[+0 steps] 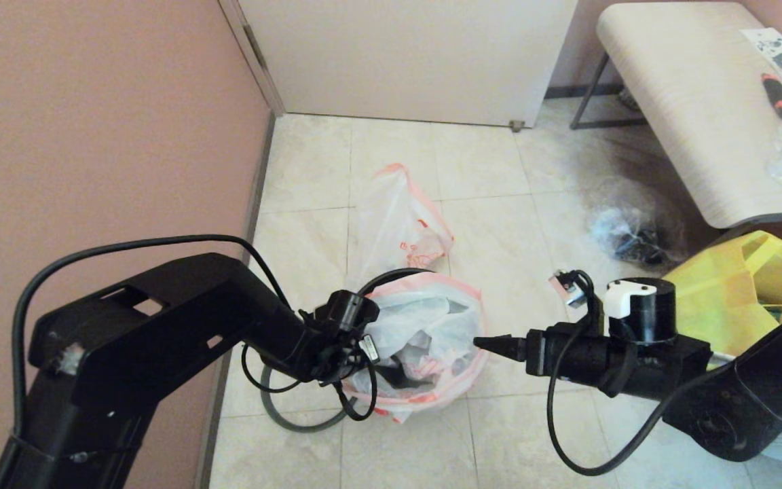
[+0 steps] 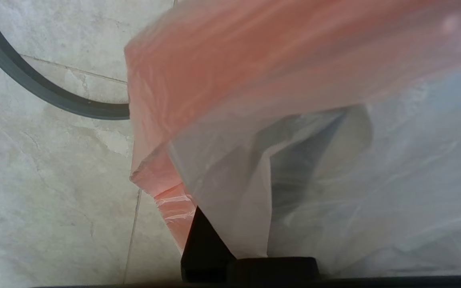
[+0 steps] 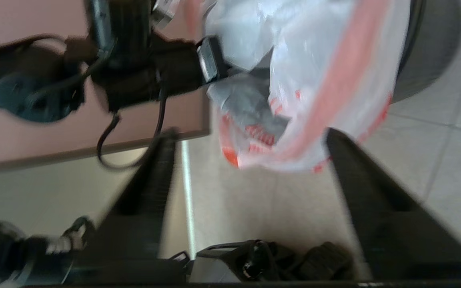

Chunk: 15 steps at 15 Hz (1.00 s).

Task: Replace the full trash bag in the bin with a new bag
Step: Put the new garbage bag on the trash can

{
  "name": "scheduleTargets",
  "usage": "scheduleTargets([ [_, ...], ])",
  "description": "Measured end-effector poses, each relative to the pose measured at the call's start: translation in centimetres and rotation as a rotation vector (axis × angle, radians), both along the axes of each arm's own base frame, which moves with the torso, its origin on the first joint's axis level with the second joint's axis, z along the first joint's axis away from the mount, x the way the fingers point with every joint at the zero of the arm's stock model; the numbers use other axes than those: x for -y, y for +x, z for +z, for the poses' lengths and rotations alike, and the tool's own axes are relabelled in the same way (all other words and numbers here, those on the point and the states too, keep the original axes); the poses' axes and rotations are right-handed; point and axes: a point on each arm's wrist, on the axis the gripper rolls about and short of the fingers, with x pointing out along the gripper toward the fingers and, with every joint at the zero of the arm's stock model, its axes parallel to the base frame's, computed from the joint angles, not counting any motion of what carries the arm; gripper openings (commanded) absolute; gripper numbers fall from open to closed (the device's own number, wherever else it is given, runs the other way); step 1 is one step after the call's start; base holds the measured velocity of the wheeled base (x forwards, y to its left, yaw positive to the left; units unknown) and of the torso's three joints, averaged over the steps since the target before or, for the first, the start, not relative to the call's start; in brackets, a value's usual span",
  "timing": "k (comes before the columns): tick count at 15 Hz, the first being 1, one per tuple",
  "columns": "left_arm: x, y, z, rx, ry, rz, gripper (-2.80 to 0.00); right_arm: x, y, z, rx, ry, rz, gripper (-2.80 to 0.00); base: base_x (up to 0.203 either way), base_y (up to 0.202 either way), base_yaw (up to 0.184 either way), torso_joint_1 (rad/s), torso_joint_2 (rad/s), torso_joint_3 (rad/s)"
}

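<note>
The full trash bag (image 1: 432, 333), translucent white with a pink-orange rim, stands on the tiled floor and covers the bin in the head view. The bin (image 3: 430, 52) shows as a dark curved wall behind the bag. Its grey ring (image 1: 289, 418) (image 2: 34, 86) lies on the floor beside it. My left gripper (image 1: 367, 343) is at the bag's left rim, shut on the film, with one black finger (image 2: 204, 244) showing under it. To the bag's right, my right gripper (image 1: 493, 343) (image 3: 250, 134) is open and just short of the rim. The new bag (image 1: 401, 224) lies flat behind.
A pink wall (image 1: 92, 136) runs close along the left. A clear bag with dark lumps (image 1: 628, 234) and a yellow tote (image 1: 751, 285) sit at the right by a white table (image 1: 690, 102). An open door (image 1: 404, 54) is at the back.
</note>
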Motion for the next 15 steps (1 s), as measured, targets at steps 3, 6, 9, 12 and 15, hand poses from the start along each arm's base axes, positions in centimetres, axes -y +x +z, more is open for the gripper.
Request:
scheduleTargets([
  [3, 0.0, -0.2, 0.1, 0.007, -0.004, -0.004, -2.8, -2.9, 0.8, 2.9, -0.006, -0.075, -0.032, -2.8, 0.0, 0.0, 0.0, 0.0, 0.0, 0.0],
  [6, 0.1, -0.3, 0.2, 0.013, -0.018, -0.015, -2.8, -6.0, 2.3, 4.9, -0.035, -0.147, -0.053, -2.8, 0.0, 0.0, 0.0, 0.0, 0.0, 0.0],
  [9, 0.0, -0.4, 0.3, 0.011, -0.029, -0.023, -2.8, -7.8, 3.9, 2.9, -0.158, -0.273, -0.087, -2.8, 0.0, 0.0, 0.0, 0.0, 0.0, 0.0],
  [12, -0.1, -0.4, 0.4, 0.013, -0.031, -0.02, -2.8, -8.0, 4.4, 0.1, -0.238, -0.354, -0.109, -2.8, 0.0, 0.0, 0.0, 0.0, 0.0, 0.0],
  [15, -0.1, -0.3, 0.4, 0.015, -0.03, -0.019, -2.8, -7.6, 3.6, -1.6, -0.29, -0.409, -0.12, -2.8, 0.0, 0.0, 0.0, 0.0, 0.0, 0.0],
])
